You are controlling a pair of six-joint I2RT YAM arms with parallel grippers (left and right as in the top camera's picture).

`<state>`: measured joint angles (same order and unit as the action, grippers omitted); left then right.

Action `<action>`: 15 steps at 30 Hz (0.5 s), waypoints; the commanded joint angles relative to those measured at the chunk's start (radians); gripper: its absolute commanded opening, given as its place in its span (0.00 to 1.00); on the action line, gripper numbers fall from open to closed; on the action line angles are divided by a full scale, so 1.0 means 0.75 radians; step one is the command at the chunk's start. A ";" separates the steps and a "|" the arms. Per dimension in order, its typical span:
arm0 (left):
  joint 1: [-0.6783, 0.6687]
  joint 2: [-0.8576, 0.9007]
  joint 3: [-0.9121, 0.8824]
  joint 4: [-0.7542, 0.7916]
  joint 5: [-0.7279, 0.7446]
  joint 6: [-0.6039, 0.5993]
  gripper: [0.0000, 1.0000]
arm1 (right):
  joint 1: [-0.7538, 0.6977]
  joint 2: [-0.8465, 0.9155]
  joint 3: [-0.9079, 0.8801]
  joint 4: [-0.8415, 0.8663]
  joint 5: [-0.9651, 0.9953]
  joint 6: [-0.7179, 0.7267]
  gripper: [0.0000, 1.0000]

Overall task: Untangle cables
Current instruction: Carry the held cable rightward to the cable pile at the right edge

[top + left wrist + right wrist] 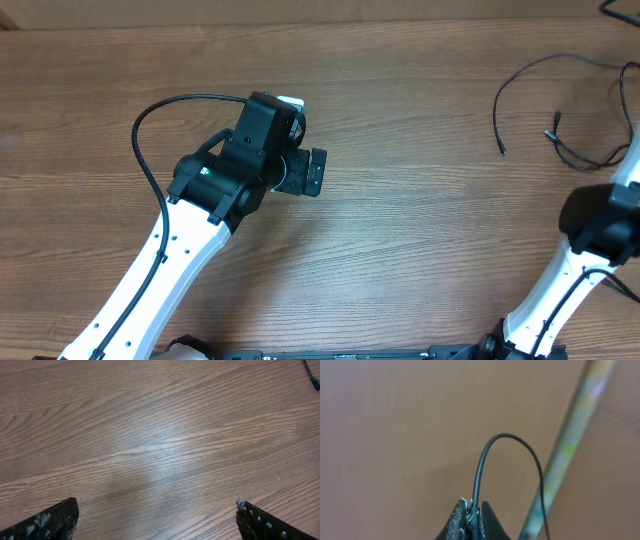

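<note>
The left pincer point(157, 516) hangs spread wide above the wooden desk point(150, 435), while the right pincer point(472, 520) is clenched on a thin black cable point(506, 436).

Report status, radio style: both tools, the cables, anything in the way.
Left tool open over table. Right tool shut on one cable. Loose cable ends on table, far right. Nothing blocking.

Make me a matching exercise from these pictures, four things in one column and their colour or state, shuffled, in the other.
Things:
1. left gripper
2. right gripper
3. cable
4. table

States:
A. brown wood grain
B. thin, black, arching upward
C. jaws wide apart, holding nothing
D. jaws shut, something pinched between them

Pairs: 1-C, 2-D, 3-B, 4-A
</note>
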<state>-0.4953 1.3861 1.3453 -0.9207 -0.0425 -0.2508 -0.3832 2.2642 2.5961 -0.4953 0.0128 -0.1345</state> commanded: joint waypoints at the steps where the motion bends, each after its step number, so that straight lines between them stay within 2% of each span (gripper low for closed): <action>1: 0.006 -0.001 0.017 0.002 -0.013 0.020 1.00 | 0.035 0.070 -0.015 -0.035 -0.168 -0.014 0.04; 4: 0.006 -0.001 0.017 0.002 -0.013 0.020 1.00 | 0.065 0.093 -0.028 -0.093 -0.270 -0.083 0.04; 15: 0.006 -0.001 0.017 0.002 -0.013 0.020 1.00 | 0.208 0.116 -0.249 -0.282 -0.274 -0.359 0.04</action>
<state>-0.4953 1.3861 1.3453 -0.9207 -0.0422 -0.2508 -0.2432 2.3409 2.4474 -0.6979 -0.1776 -0.3260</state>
